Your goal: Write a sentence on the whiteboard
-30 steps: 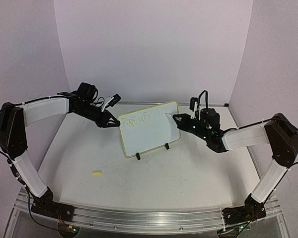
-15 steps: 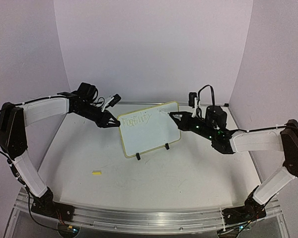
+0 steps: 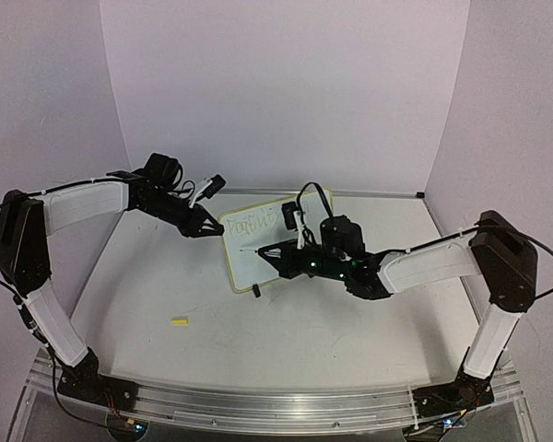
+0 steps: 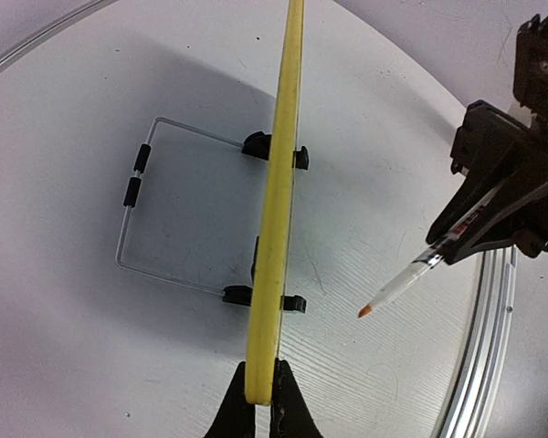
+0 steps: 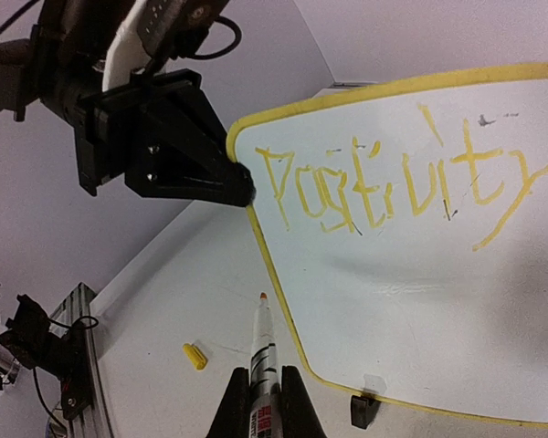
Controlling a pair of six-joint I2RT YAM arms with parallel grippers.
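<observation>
Whiteboard (image 5: 420, 292) upright on the worktop, its left rim clamped in the jaws of the left gripper (image 4: 260, 392); right gripper (image 5: 261, 394) jaws grip the marker (image 5: 260, 351), tip off the face near that rim, where a hard stroke could snag it or topple the board.

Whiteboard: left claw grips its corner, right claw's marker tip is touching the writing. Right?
No. The marker tip in the right claw hangs beside the whiteboard's rim, off the writing, per the right wrist view; the left claw does grip the corner.
</observation>
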